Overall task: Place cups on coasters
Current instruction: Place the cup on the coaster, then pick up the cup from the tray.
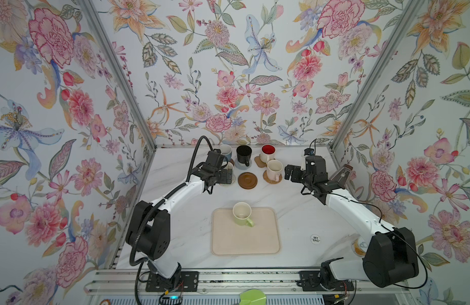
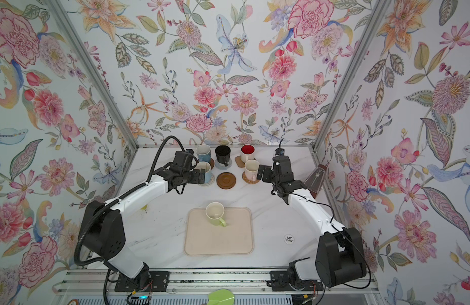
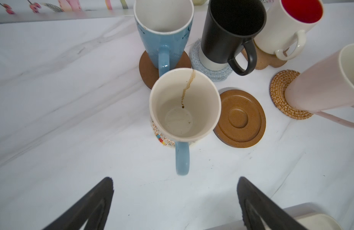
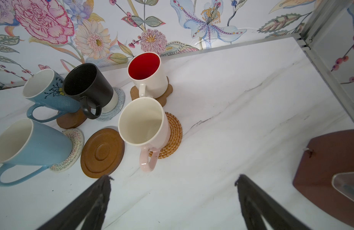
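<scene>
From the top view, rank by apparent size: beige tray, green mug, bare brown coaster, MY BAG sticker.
Largest: beige tray.
Then green mug and bare brown coaster, too alike to rank; the mug stands nearer the camera.
Smallest: MY BAG sticker.

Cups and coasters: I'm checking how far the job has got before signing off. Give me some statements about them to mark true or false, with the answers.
1. The pale green mug stands on the beige tray, not on a coaster. True.
2. The ridged brown coaster carries a mug. False: the ridged brown coaster is bare.
3. The black mug sits on the grey coaster. True.
4. The left gripper is shut on the stained blue mug by its handle. False: its jaws stand open, clear of the handle.
5. The pink mug lies on its side. False: it stands upright on the rattan coaster.
</scene>
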Robot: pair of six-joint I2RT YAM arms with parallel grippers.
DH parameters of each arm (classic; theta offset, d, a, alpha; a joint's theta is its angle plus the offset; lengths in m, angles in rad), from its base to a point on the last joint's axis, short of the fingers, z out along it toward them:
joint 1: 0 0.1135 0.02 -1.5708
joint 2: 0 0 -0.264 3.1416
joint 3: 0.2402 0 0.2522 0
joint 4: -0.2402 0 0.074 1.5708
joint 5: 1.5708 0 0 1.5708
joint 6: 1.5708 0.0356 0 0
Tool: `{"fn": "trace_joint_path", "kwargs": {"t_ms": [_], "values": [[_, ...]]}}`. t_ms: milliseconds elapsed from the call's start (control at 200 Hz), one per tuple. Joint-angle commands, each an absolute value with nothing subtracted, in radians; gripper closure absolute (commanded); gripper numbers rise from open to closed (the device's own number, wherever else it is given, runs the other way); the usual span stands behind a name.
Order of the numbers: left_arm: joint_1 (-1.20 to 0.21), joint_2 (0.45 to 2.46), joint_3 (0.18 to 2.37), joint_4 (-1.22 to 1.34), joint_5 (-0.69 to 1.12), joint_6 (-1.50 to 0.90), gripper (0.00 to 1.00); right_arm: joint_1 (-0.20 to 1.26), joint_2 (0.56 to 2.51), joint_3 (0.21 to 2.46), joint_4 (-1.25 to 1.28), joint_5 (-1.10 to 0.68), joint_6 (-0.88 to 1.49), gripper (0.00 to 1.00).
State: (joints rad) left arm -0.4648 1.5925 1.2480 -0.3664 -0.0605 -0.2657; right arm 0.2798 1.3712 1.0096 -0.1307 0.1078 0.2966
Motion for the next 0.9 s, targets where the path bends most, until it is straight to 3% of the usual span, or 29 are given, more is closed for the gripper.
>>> {"fn": "trace_joint_path", "kwargs": {"t_ms": [0,315,896], "values": [[-0.457,1.449,1.173,-0.285,-0.093,-0.242,0.01,0.275,1.337,1.037,-0.143,0.093,0.316,0.01],[-0.454,1.128,0.781,-0.033,-0.084,-0.316,0.01,0.284,1.327,1.043,-0.155,0.065,0.318,0.01],[-0.456,0.995,0.618,0.064,-0.102,-0.391,0.01,0.426,1.372,1.169,-0.263,0.047,0.319,0.01]]}}
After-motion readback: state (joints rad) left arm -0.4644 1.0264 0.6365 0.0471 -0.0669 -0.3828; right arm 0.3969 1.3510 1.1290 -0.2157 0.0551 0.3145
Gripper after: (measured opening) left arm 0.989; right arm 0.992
